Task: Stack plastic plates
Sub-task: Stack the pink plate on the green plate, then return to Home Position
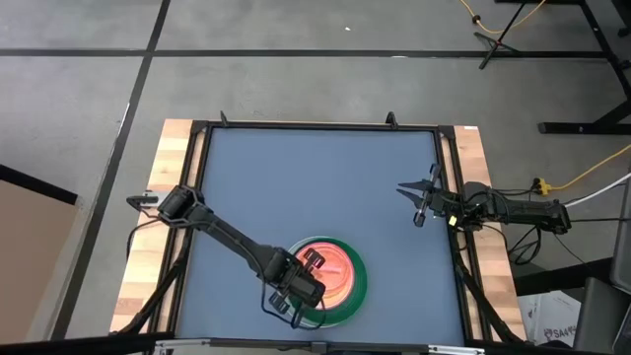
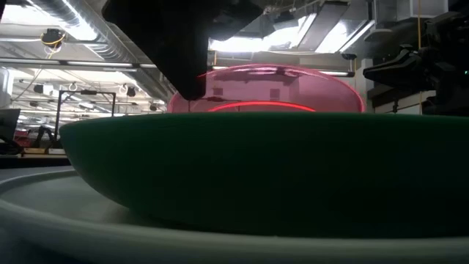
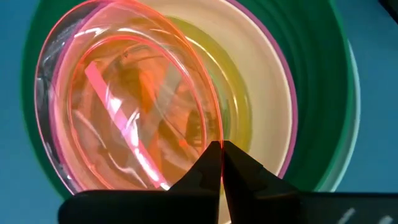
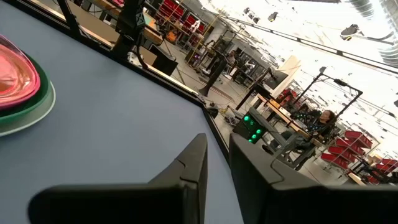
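Observation:
A nest of plates stands near the table's near edge: the white plate (image 1: 338, 319) at the bottom, then the dark green (image 1: 361, 281), pink (image 3: 290, 118) and cream (image 3: 264, 81) plates. Translucent yellow-green (image 3: 239, 115) and orange show further in. The translucent magenta plate (image 3: 124, 106) is on top, tilted and off-centre. My left gripper (image 1: 308, 276) is above the nest, shut on this plate. My right gripper (image 1: 419, 202) waits near the table's right edge, slightly open, holding nothing. My left gripper pinches the magenta plate's rim (image 3: 214, 134) between its two fingers, coming from above and pointing down. The rim's thin edge runs between the fingertips (image 3: 208, 165). The plate sits tilted over the nested plates; I cannot tell whether its far side rests on them.
The blue mat (image 1: 315, 187) is bare across the middle and far half. A black frame (image 1: 315, 125) and wooden side strips (image 1: 158, 197) border it. The right arm (image 1: 503, 209) lies over the right edge. In the low view the dark green plate (image 2: 256, 169) blocks most of the table.

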Robot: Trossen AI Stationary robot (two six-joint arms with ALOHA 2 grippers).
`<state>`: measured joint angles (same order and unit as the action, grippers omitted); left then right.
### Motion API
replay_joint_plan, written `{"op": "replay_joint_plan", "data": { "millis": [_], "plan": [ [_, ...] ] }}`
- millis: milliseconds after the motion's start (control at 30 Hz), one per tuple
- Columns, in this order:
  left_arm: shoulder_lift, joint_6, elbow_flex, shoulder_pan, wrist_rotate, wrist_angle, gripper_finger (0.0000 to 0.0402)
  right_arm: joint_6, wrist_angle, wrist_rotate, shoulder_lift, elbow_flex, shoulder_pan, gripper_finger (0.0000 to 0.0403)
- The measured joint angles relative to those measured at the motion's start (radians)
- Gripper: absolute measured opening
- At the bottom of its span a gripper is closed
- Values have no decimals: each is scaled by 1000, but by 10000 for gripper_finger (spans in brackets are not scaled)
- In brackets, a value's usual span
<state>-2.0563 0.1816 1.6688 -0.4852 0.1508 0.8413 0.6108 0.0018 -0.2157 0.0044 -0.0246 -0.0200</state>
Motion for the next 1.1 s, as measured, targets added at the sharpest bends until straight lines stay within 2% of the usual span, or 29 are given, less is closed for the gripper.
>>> {"op": "replay_joint_plan", "data": {
  "millis": [400,700,967,1100],
  "plan": [
    [0,-53,0,5,-16,-7,64,0,0,0,0,0,0,62],
    [0,-143,0,-2,-16,-20,65,0,0,0,0,0,0,62],
    [0,-303,0,-27,-44,-20,64,0,0,0,0,0,0,62],
    [0,-314,0,-32,-42,-20,64,0,0,0,0,0,0,62]
  ]
}}
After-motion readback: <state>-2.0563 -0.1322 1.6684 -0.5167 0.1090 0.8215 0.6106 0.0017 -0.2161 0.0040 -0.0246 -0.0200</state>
